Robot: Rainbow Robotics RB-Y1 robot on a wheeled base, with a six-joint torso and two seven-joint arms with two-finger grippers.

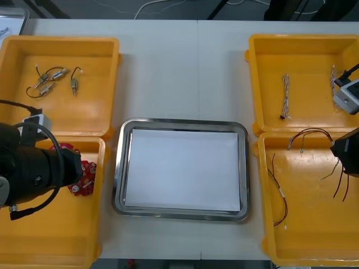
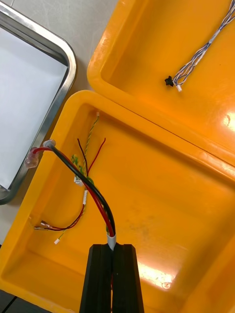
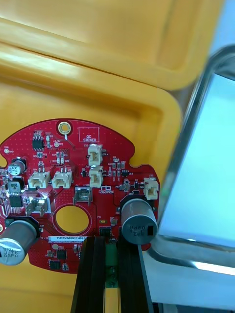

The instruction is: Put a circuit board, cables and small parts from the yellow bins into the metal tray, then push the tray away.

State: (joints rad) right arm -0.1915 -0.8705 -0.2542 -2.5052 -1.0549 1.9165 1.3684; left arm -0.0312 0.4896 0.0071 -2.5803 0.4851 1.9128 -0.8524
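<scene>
Centrally, shiny round-cornered metal tray [image 1: 119, 168]

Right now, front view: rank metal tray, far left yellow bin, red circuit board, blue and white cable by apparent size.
1. metal tray and far left yellow bin: near equal, not ranked.
2. red circuit board, partly hidden by the left arm.
3. blue and white cable, thin.

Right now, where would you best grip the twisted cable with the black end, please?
Probably at mid-length, from straight above, pinching across it: the twisted cable lies flat and nearly straight on the floor of the far right bin, clear of the walls.
</scene>
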